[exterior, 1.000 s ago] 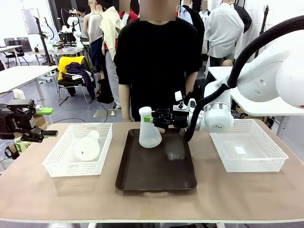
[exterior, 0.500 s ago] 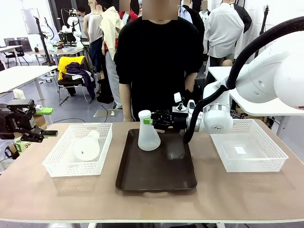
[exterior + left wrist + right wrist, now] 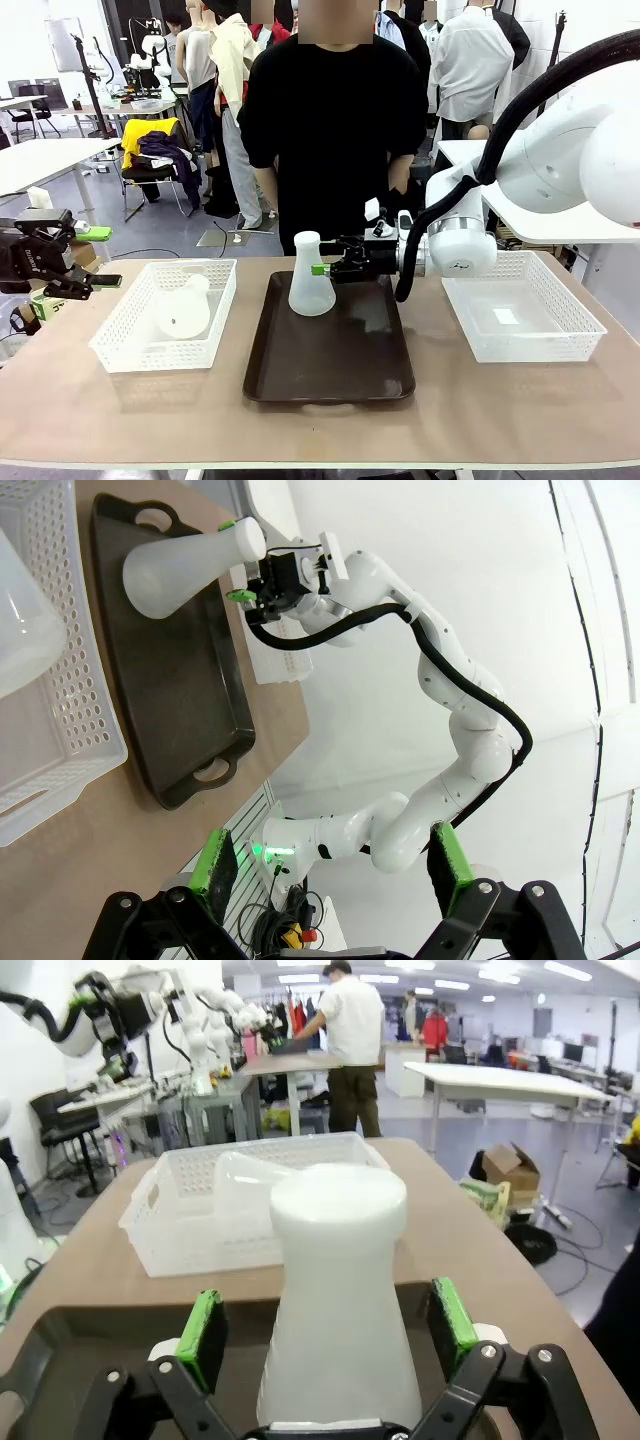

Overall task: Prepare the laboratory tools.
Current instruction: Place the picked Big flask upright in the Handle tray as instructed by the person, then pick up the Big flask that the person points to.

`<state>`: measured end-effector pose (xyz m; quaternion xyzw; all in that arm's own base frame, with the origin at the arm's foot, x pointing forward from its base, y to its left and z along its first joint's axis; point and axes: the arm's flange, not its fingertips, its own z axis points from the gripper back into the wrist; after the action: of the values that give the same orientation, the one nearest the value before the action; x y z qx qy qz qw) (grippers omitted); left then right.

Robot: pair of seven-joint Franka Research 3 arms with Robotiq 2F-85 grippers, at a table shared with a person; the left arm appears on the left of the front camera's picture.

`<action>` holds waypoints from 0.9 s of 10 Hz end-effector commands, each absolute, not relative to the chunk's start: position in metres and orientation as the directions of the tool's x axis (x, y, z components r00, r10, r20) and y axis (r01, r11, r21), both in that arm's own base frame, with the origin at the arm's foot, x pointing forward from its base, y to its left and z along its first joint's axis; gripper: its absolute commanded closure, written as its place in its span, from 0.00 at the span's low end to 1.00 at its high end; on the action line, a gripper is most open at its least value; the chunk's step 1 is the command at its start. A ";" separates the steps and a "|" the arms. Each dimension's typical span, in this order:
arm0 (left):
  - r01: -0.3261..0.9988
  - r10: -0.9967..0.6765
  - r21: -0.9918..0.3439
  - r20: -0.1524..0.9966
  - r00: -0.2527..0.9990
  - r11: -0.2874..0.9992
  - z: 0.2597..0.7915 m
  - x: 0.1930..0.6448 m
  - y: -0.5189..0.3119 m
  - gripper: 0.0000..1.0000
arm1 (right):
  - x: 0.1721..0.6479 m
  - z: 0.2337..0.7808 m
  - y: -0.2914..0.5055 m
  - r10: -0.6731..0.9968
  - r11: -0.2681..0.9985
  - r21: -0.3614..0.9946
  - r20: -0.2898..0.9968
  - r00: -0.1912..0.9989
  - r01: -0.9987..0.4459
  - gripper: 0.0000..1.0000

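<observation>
Right tool (image 3: 322, 264) sits level with the neck of the upright flask (image 3: 311, 285), centre of the front view. In its wrist view the green pads (image 3: 205, 1332) stand off the neck on both sides with a gap each way, so it is spread and pinching nothing.

Flask stands on its wide base at the far end of the dark tray (image 3: 330, 360), base flat and neck up, and looks steady.

Second flask (image 3: 183, 312) lies on its side in the white mesh basket (image 3: 120, 355), left of frame, just beside the tray.

Left tool (image 3: 330, 865) hangs at the far left edge, off the worktop (image 3: 520, 420) and well apart from the basket — fingers spread, nothing between them.

Another mesh basket (image 3: 590, 335) sits right of the tray.

Progress, as I judge it: about half done. One flask is set on the tray; the one in the basket still has to be picked up and stood beside it — likely the left tool's job, being nearer.
</observation>
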<state>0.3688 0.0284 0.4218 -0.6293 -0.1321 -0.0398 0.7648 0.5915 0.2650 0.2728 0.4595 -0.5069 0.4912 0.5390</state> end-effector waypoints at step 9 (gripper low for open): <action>0.227 0.111 -0.954 0.252 0.961 0.198 0.424 0.368 0.029 0.00 | 0.587 0.282 0.255 0.122 0.108 -0.022 0.993 -0.009 -0.994 0.00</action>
<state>0.3688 0.0284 0.4218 -0.6293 -0.1322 -0.0398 0.7648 0.5843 0.2533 0.2835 0.4363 -0.4919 0.5032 0.5607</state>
